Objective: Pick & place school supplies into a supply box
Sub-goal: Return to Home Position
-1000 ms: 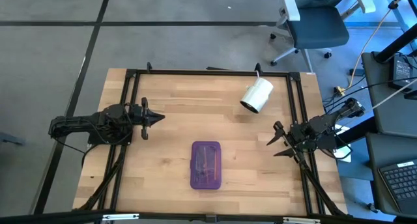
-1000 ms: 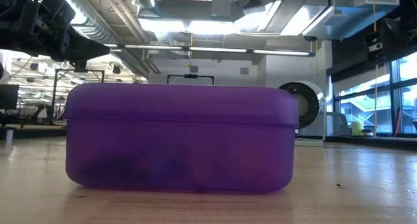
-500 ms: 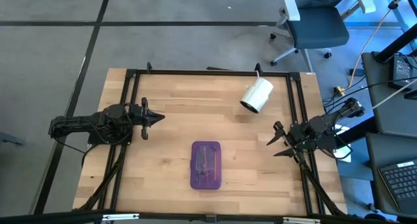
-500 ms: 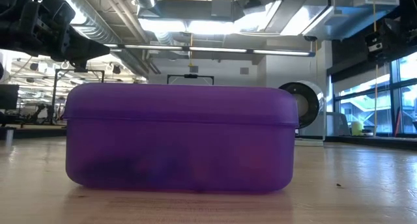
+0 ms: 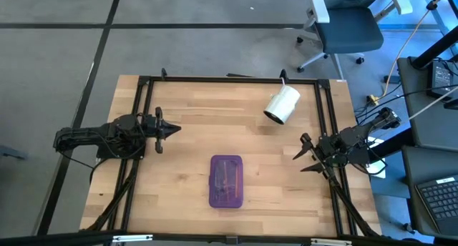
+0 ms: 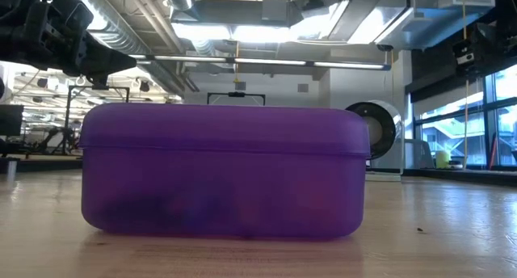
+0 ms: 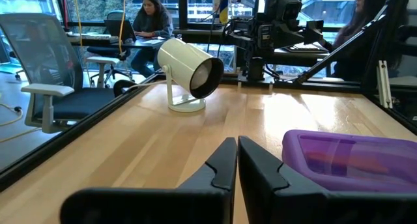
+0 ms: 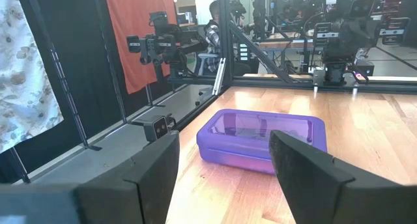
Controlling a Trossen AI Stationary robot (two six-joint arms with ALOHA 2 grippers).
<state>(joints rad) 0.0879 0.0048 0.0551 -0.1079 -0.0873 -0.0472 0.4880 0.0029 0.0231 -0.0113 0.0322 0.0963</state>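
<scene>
The supply box (image 5: 226, 180), a translucent purple case with its lid down, lies flat on the wooden table near the front edge, about midway between the arms. It fills the low view (image 6: 222, 171). Dim dark shapes show through its walls; long thin reddish things also show through the lid. My left gripper (image 5: 175, 129) hovers shut at the table's left side, pointing level toward the right, with the box (image 7: 352, 159) off to its side. My right gripper (image 5: 300, 154) hovers open at the right side, pointing level toward the box (image 8: 260, 136), well short of it.
A white cylindrical thing (image 5: 282, 105) on a small foot stands at the far right of the table (image 7: 189, 68). Black frame rails (image 5: 143, 103) run along the table's edges. Bare wood lies around the box. An office chair (image 5: 348, 28) and seated people (image 7: 148, 15) are beyond the table.
</scene>
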